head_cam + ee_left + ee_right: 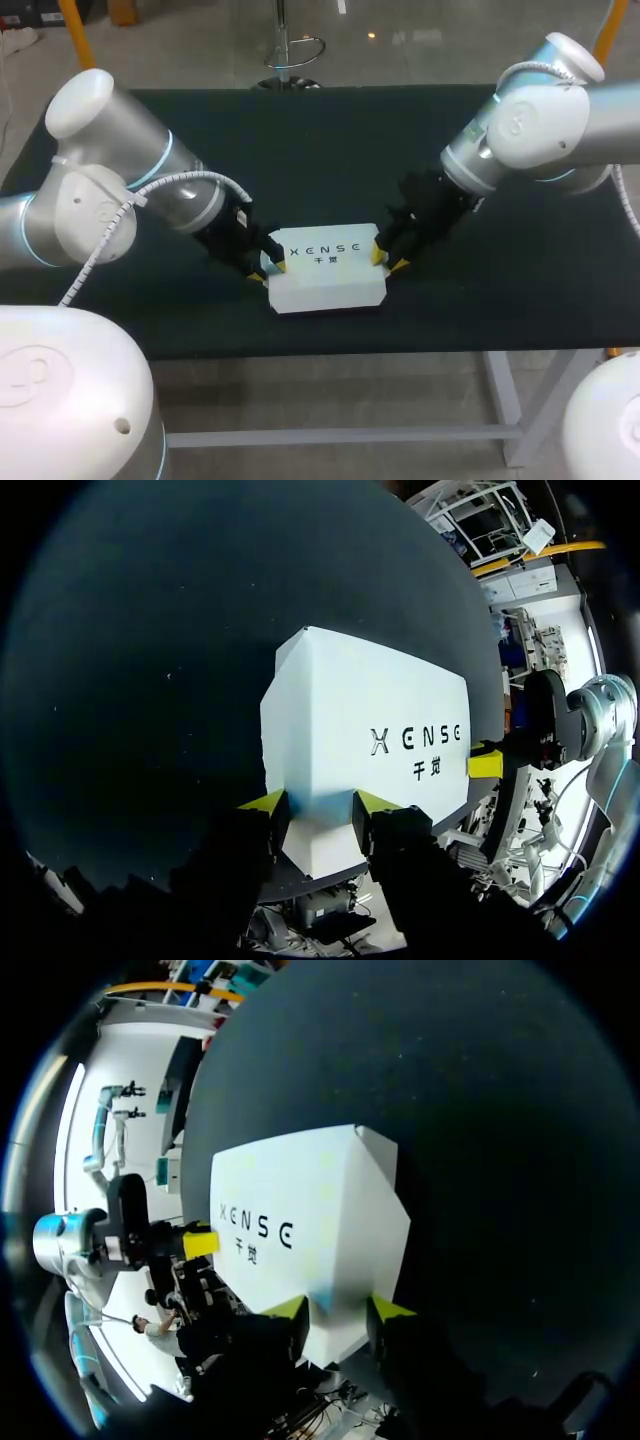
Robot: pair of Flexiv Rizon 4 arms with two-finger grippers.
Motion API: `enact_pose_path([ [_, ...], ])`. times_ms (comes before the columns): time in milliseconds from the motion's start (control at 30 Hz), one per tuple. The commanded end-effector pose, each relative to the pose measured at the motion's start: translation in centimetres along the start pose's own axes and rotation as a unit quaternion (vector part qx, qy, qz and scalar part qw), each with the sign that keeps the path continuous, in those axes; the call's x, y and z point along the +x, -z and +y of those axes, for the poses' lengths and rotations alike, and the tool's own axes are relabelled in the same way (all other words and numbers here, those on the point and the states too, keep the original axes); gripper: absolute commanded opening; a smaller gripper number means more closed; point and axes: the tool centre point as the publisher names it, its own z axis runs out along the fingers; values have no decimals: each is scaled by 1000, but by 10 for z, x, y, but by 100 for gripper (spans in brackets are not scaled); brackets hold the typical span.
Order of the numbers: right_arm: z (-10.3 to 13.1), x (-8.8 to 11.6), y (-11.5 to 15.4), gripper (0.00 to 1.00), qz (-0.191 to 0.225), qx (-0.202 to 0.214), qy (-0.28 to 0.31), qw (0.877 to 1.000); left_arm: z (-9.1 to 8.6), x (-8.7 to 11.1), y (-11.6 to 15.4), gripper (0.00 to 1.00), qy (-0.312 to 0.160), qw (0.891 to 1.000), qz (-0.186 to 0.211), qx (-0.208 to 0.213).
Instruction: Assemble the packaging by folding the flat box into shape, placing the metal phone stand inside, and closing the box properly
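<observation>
Black table [330, 140] fills the middle of the scene, and the white box [325, 265] sits on it near the front edge. The box is folded into shape and its top looks shut. The metal phone stand is not in sight, so I cannot tell if it is inside.

The left gripper [272, 268] is at the left end of the box and the right gripper [388, 260] is at the right end. In the left wrist view, the left gripper [320, 805] has its fingers spread, with the yellow tips against the end of the box [370, 710]. They are pinching it. The right wrist view shows the same thing at the other end: the right gripper [340, 1310] has spread fingers with the tips against the box [310, 1210].

Things could go wrong from here. If one arm pushes harder than the other, the box may slide or spin away. If both push too hard, the thin card may bend or dent. If a tip slips off the end, a flap could pop back open. The box is also close to the table's front edge, so a bad push could knock it off.
</observation>
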Motion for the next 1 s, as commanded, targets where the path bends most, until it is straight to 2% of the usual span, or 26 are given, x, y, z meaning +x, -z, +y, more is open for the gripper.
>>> enact_pose_path([
  [33,-1,0,-3,43,1,-3,2,1000,0,1,-6,44,-1,1000,-3,1],
  [100,-2,-1,-3,43,2,-6,4,1000,1,1,-6,46,-3,1000,-1,0],
  [400,-5,0,-5,44,18,-8,17,1000,6,1,-7,44,-10,1000,4,2],
  [1000,4,-3,-7,44,39,6,23,999,6,-3,-2,40,-23,998,38,45],
])
